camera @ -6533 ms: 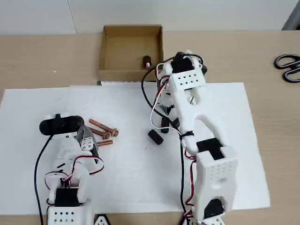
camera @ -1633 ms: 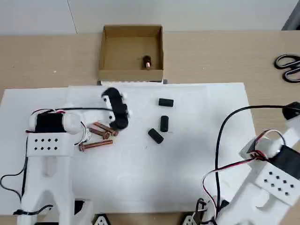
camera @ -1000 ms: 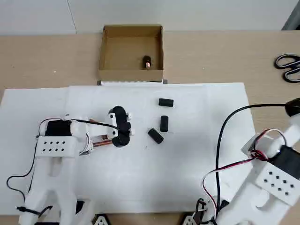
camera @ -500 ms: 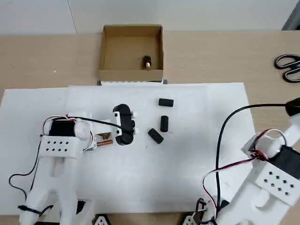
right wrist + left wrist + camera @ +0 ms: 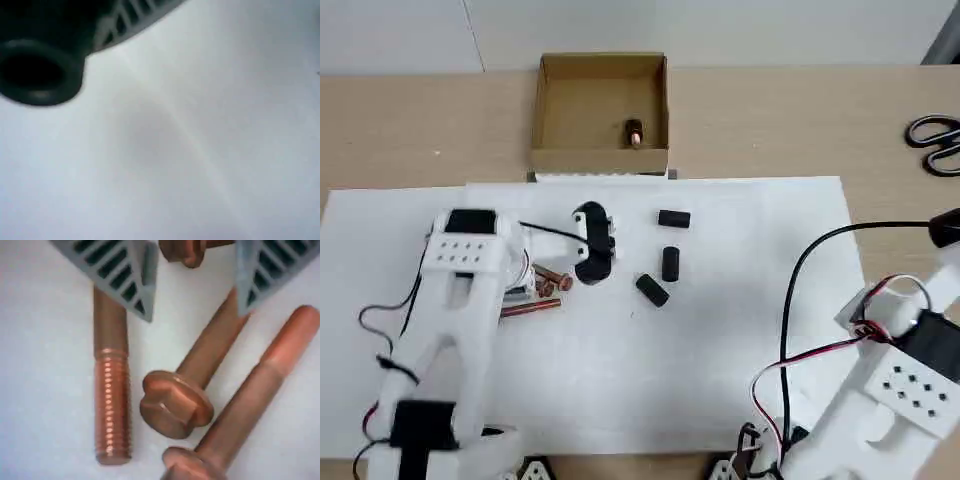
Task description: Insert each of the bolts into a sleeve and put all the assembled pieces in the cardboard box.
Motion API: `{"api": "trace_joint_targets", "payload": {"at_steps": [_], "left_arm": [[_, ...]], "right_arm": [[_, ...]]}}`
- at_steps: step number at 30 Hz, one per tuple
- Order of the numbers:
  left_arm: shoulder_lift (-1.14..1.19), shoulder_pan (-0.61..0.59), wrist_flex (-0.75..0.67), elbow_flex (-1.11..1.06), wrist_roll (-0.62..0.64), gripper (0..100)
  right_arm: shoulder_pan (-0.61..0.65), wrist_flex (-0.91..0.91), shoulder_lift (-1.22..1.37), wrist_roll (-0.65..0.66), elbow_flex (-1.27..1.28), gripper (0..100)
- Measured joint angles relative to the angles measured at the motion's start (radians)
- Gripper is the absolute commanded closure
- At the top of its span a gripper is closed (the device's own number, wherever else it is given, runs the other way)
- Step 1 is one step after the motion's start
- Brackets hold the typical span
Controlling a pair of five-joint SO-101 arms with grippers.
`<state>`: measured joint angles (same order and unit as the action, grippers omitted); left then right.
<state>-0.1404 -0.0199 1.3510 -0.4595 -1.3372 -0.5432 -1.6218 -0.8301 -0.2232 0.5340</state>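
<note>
Over white paper (image 5: 45, 390), the left end effector (image 5: 194, 314) gapes above threaded, hex-flanged copper bolts (image 5: 175, 405).

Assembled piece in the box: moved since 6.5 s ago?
No. The assembled piece lies in the same place, close to the cardboard box's right wall.

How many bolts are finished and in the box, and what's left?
One assembled piece already lies in the cardboard box. Right now the left gripper hangs open over the loose bolts. Still to do: three black sleeves lie empty on the white paper, and every bolt needs a sleeve, then the box.
</note>
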Motion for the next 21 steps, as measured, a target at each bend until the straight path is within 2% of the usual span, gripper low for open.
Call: {"api": "trace_joint_targets", "payload": {"at_steps": [13,21], "left_arm": [[0.057,0.0,0.245,0.16,-0.002,89],[0.066,0.009,0.261,0.164,-0.002,89]], "right_arm": [[0.0,0.0,0.0,0.0,0.0,99.5],[0.0,0.0,0.0,0.0,0.002,99.5]]}}
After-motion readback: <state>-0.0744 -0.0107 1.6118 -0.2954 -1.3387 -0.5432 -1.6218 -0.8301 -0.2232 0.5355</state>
